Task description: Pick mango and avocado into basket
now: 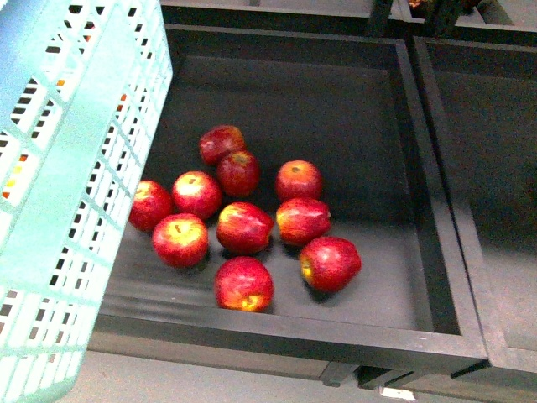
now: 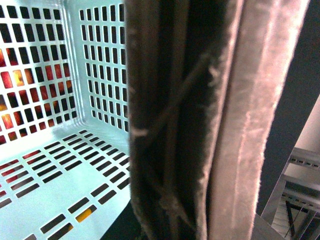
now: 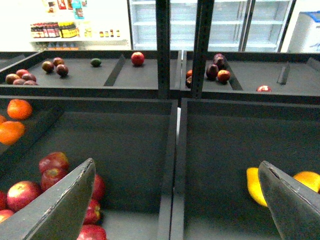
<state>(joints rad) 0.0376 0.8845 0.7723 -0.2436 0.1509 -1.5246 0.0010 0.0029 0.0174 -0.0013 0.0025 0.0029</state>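
Observation:
The turquoise slotted basket (image 1: 75, 168) hangs at the left of the front view, tilted over the tray's edge. In the left wrist view its brown handle (image 2: 200, 120) fills the middle and the floor of the basket (image 2: 75, 165) lies bare behind it. My left gripper is shut on that handle, and its fingers do not show. My right gripper (image 3: 175, 210) is open above the divider between two trays. A yellow-orange mango (image 3: 254, 187) lies in the right-hand tray, partly behind one fingertip (image 3: 290, 205). A dark green fruit (image 3: 96, 62), the avocado as far as I can tell, sits in a far tray.
Several red apples (image 1: 243, 227) lie in a black tray (image 1: 285, 332) beside the basket. Round orange fruits (image 3: 15, 120) sit in the tray beyond the apples. Dark purple fruits (image 3: 55, 67) and more apples (image 3: 137, 58) lie in the far trays. A black post (image 3: 162, 47) rises between them.

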